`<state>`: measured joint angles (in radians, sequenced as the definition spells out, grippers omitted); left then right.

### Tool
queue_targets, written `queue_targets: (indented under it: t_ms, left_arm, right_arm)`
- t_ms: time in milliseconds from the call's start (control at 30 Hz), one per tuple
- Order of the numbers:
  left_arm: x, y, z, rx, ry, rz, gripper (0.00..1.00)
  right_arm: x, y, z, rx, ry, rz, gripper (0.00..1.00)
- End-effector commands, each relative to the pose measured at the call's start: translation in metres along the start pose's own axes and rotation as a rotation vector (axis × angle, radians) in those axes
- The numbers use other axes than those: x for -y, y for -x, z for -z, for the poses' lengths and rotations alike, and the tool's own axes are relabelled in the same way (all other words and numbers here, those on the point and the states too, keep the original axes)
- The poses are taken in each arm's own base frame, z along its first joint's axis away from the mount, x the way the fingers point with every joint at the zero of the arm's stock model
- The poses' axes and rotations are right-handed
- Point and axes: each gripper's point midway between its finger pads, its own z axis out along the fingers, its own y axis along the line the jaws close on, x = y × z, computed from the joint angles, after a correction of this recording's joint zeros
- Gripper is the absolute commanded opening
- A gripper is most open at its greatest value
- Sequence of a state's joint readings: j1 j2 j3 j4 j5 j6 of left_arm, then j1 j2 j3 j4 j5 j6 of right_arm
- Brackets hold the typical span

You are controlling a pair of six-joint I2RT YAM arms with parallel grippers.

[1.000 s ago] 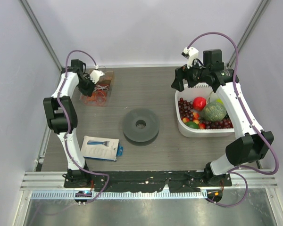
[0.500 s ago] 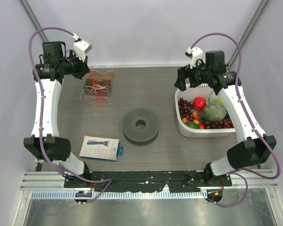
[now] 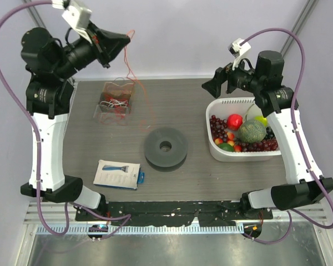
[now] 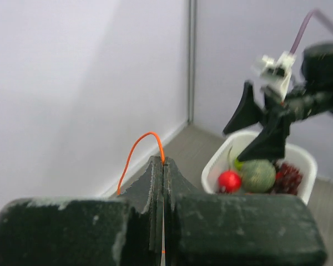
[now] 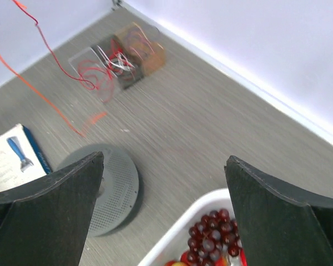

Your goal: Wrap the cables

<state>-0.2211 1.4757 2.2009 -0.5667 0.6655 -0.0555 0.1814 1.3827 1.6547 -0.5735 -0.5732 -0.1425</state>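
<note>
Nearest, at the lower left of the overhead view, a blue fork on a flat pack (image 3: 119, 173) is lying on the table (image 3: 188, 183). Just above it, at centre, a grey ring-shaped disc (image 3: 165, 147) is sitting flat. At right, a white tub (image 3: 213, 147) is holding fruit.

Further back, at upper left, a clear box (image 3: 115, 100) is holding the cables (image 3: 117, 104), a loose tangle of orange-red and whitish threads. One orange strand (image 4: 149, 133) is running from that box up to the left gripper (image 3: 124, 41). This gripper is hanging high at the top left, pinched tight on the strand. Its wrist view is showing a small orange loop poking out above the closed tips. Slack is drooping toward the disc.

At upper right, the right gripper (image 3: 211, 84) is hovering over the tub's far corner, fingers spread wide and holding nothing.

The step appears to be drawing one cable free for winding. Doing it well probably means keeping the pinch firm and rising slowly, so the tangle and light box are not dragged along. The free gripper should then catch the drooping part low down before any coiling.
</note>
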Motion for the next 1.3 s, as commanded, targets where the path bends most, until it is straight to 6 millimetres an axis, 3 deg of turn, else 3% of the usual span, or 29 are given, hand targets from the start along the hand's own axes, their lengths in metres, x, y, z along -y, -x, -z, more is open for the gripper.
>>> queue_targets:
  t_ms: [0, 133, 367, 467, 600, 700, 733, 767, 833, 933, 1033, 1133, 1233, 1267]
  left_arm:
    - [0.034, 0.078, 0.001, 0.236, -0.149, 0.139, 0.0]
    - [0.047, 0.078, -0.008, 0.246, -0.229, 0.189, 0.0]
    - [0.009, 0.071, -0.01, 0.253, -0.006, 0.09, 0.0]
    - [0.007, 0.059, -0.011, 0.22, -0.001, 0.098, 0.0]
    - [0.012, 0.038, -0.012, 0.167, -0.03, 0.116, 0.0]
    - [0.019, 0.024, -0.011, 0.13, -0.066, 0.124, 0.0]
    - [0.021, 0.018, -0.011, 0.117, -0.077, 0.134, 0.0]
    - [0.024, 0.017, -0.01, 0.113, -0.091, 0.14, 0.0]
    - [0.027, 0.011, -0.01, 0.101, -0.107, 0.164, 0.0]
    - [0.033, 0.005, -0.01, 0.089, -0.136, 0.203, 0.0]
    - [0.04, 0.004, -0.009, 0.085, -0.169, 0.226, 0.0]
    - [0.045, 0.005, -0.007, 0.085, -0.192, 0.239, 0.0]
    - [0.048, 0.005, -0.006, 0.084, -0.204, 0.253, 0.0]
    - [0.049, 0.005, -0.005, 0.085, -0.206, 0.257, 0.0]
  right_arm:
    - [-0.034, 0.044, 0.014, 0.164, 0.148, 0.052, 0.96]
    - [-0.049, 0.049, 0.017, 0.23, 0.186, 0.068, 0.96]
    - [-0.063, 0.038, 0.007, 0.213, 0.241, 0.046, 0.95]
    - [-0.082, 0.043, -0.001, 0.238, 0.306, 0.063, 0.95]
    - [-0.11, 0.065, -0.015, 0.287, 0.371, 0.105, 0.96]
    - [-0.128, 0.091, -0.024, 0.34, 0.389, 0.169, 0.96]
    - [-0.143, 0.103, -0.022, 0.369, 0.411, 0.202, 0.95]
    - [-0.143, 0.105, -0.031, 0.374, 0.395, 0.209, 0.95]
    - [-0.165, 0.119, -0.036, 0.417, 0.431, 0.224, 0.95]
    - [-0.185, 0.134, -0.043, 0.477, 0.457, 0.23, 0.95]
    - [-0.206, 0.134, -0.059, 0.48, 0.476, 0.236, 0.96]
    - [-0.209, 0.137, -0.074, 0.495, 0.445, 0.241, 0.95]
    - [-0.198, 0.146, -0.091, 0.533, 0.364, 0.205, 0.93]
    - [-0.196, 0.151, -0.092, 0.545, 0.353, 0.205, 0.88]
